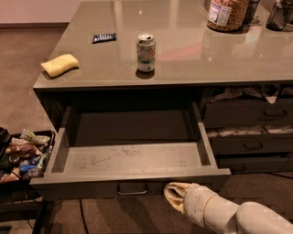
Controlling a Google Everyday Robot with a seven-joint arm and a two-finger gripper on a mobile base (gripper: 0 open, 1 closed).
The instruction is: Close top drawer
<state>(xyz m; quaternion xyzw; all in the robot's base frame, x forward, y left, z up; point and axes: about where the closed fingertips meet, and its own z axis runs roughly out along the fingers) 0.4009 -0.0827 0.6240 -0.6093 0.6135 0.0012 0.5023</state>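
The top drawer [132, 157] is pulled far out of the grey desk. Its speckled dusty floor is bare. Its flat front [82, 189] faces me at the bottom, with a small metal loop handle [132, 188] at the centre. My gripper [173, 195] comes in from the lower right on a white arm. It sits just below the drawer's front edge, right of the handle.
On the desk top [192, 50] stand a soda can [146, 52], a yellow sponge [60, 65], a dark snack packet [104, 37] and a jar [226, 13]. Narrower drawers [249, 114] with paper clutter are at right. A tray of snacks [23, 155] sits at left.
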